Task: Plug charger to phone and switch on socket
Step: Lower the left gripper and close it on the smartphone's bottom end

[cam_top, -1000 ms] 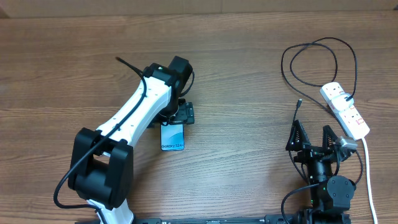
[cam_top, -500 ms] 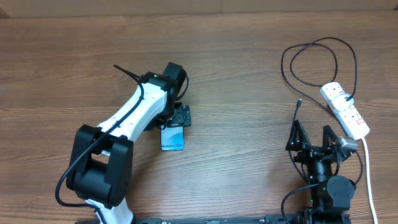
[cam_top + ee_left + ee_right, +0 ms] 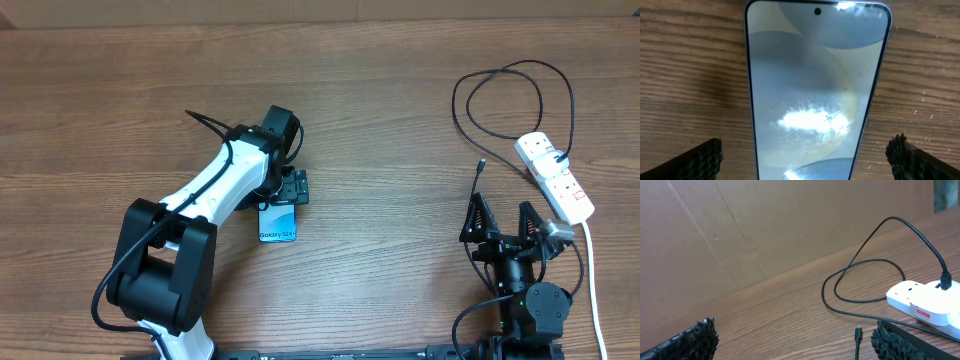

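Observation:
The phone [image 3: 278,224] lies flat on the table, its "Galaxy S24+" end toward the front. My left gripper [image 3: 284,190] hangs over its far end, open, a finger on each side without touching. In the left wrist view the phone [image 3: 815,90] fills the middle between the fingertips [image 3: 695,162]. The white socket [image 3: 555,176] lies at the right with the black charger [image 3: 500,85] looping from it; the connector tip [image 3: 481,163] lies free. My right gripper [image 3: 500,218] is open and empty at the front right. The right wrist view shows the tip [image 3: 858,332], cable [image 3: 865,262] and socket [image 3: 925,302].
The socket's thick white cord [image 3: 592,280] runs toward the front edge at the far right. A cardboard wall [image 3: 765,225] stands behind the table. Bare wood lies between the phone and the charger tip.
My left arm's wrist has shifted slightly over the phone's far end. The phone, charger, socket and right arm have not moved.

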Controlling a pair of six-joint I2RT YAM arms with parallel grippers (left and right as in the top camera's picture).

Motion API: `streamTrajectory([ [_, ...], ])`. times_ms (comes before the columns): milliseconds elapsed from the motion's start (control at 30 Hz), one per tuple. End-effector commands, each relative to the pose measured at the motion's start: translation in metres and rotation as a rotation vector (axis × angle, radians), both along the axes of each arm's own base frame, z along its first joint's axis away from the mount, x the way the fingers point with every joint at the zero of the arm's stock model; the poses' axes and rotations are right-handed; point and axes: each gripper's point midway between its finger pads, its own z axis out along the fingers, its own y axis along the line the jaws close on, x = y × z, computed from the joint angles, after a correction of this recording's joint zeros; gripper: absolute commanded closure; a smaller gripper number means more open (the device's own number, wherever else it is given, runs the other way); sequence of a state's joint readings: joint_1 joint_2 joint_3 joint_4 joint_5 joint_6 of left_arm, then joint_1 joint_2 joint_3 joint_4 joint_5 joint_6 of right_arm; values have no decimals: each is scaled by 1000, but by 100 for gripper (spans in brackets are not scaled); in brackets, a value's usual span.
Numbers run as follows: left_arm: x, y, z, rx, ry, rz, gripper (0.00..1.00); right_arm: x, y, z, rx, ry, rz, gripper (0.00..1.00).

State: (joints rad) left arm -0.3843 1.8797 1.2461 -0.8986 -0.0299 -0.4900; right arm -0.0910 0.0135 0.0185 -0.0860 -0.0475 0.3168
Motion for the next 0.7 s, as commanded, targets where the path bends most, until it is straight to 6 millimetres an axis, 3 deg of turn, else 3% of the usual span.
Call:
streamTrajectory([
  [0, -7, 2, -9, 5, 27, -15, 0, 0, -1, -1, -12, -6, -7, 0],
  [667, 1, -1, -12, -8, -10, -15, 0, 0, -1, -1, -12, -6, -7, 0],
])
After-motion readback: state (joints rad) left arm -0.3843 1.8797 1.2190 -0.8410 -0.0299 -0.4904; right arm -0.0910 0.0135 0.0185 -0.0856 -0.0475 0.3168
